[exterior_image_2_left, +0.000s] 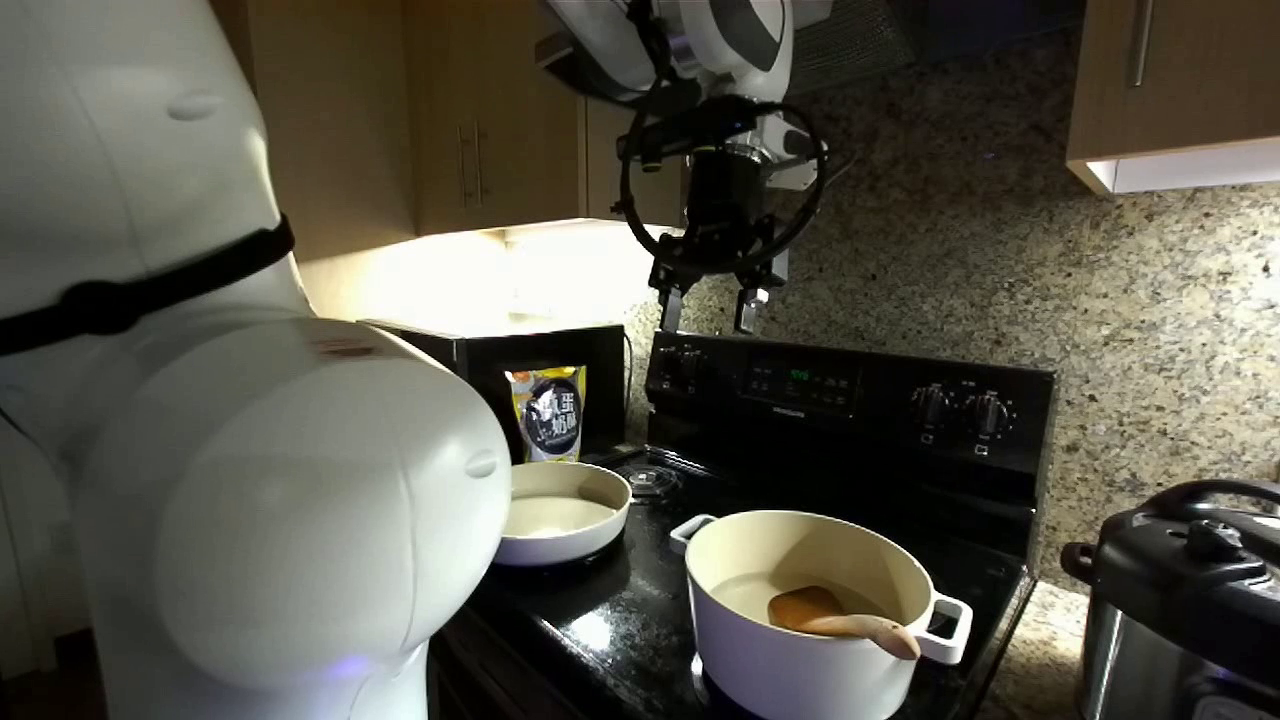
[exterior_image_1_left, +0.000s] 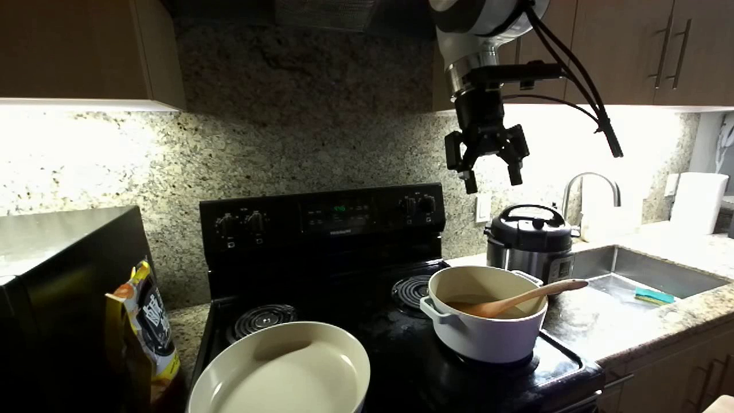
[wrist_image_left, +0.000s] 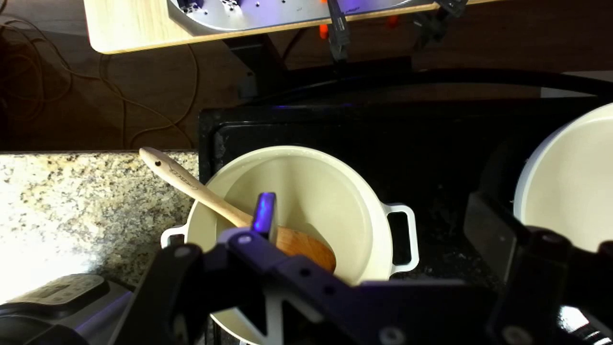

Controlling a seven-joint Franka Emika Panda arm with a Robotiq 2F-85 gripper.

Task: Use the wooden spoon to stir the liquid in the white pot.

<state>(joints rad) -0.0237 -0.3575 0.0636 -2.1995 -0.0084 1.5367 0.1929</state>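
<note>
The white pot stands on a front burner of the black stove. The wooden spoon leans in it, its head down inside and its handle sticking out past the rim on the cooker's side. Liquid inside is hard to make out against the cream interior; a duller tan area shows low in the pot in both exterior views. My gripper hangs well above stove height, fingers wide apart, nothing between them. In the wrist view, a finger covers part of the spoon.
A wide shallow cream-white bowl sits on the stove's other side. Beside the pot stands a black-and-steel cooker, with the sink beyond. A snack bag leans near the black microwave. The stove's control panel rises behind.
</note>
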